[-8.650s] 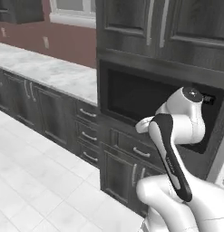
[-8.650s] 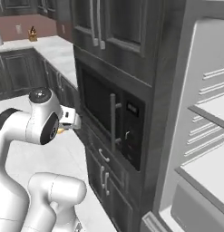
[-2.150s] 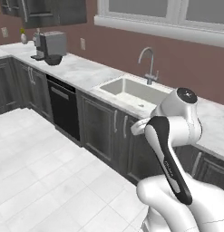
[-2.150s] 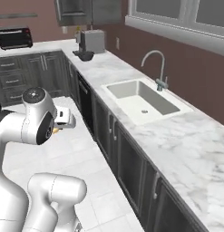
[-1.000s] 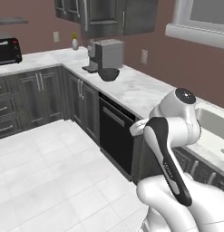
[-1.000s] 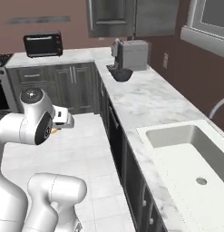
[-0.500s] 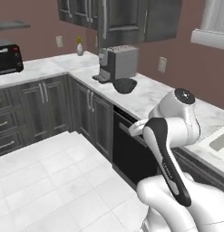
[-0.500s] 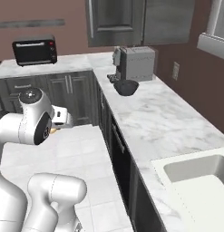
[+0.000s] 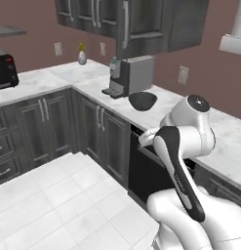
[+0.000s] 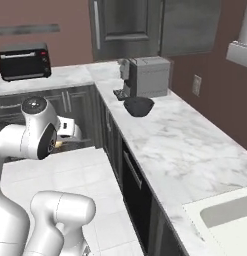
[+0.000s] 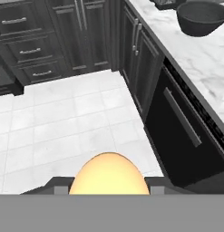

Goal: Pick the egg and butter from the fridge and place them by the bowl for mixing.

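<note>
Jaws closed on the egg [image 11: 107, 174], carrying step; next, reach over the bench [image 10: 175, 145] and set it beside the bowl [image 10: 138, 106].

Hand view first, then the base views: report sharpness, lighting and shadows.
Hand view: the egg looms large, soft-edged and evenly lit, cut off at the bottom; the bowl is cropped at the top. Left base view: flat light with no hard shadows; the bowl reads as a matte dark shape with slightly blurred edges. Right base view: the marble counter is bright and glare-free.
</note>
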You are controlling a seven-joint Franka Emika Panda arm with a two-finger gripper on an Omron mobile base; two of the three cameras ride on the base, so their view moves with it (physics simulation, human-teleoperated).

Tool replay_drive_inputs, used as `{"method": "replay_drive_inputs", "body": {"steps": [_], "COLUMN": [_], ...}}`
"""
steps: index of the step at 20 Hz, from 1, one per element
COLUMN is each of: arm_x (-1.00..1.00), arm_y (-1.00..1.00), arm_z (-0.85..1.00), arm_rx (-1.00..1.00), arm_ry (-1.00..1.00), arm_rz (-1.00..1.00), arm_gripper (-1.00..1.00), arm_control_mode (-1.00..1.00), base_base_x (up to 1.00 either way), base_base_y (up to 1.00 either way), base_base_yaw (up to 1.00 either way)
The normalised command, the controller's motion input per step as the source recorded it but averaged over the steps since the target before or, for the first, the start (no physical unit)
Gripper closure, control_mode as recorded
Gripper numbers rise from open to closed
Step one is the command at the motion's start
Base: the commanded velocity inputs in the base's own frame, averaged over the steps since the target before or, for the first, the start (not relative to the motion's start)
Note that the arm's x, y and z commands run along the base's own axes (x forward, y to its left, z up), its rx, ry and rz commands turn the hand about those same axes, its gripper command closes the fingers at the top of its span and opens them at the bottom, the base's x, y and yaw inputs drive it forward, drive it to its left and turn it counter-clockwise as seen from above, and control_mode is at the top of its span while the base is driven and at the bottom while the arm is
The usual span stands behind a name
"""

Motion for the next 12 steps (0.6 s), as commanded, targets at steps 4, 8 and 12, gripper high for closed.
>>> {"method": "replay_drive_inputs", "body": {"steps": [4, 8, 12], "arm_x": [0.0, 0.0, 0.0], "arm_y": [0.0, 0.0, 0.0], "arm_z": [0.0, 0.0, 0.0], "arm_rx": [0.0, 0.0, 0.0], "arm_ry": [0.0, 0.0, 0.0], "arm_rz": [0.0, 0.0, 0.0], "arm_gripper": [1.0, 1.0, 1.0], "arm_control_mode": [1.0, 1.0, 1.0], "base_base_x": [0.51, 0.62, 0.61], "base_base_y": [0.54, 0.54, 0.62], "base_base_yaw": [-0.05, -0.22, -0.15]}}
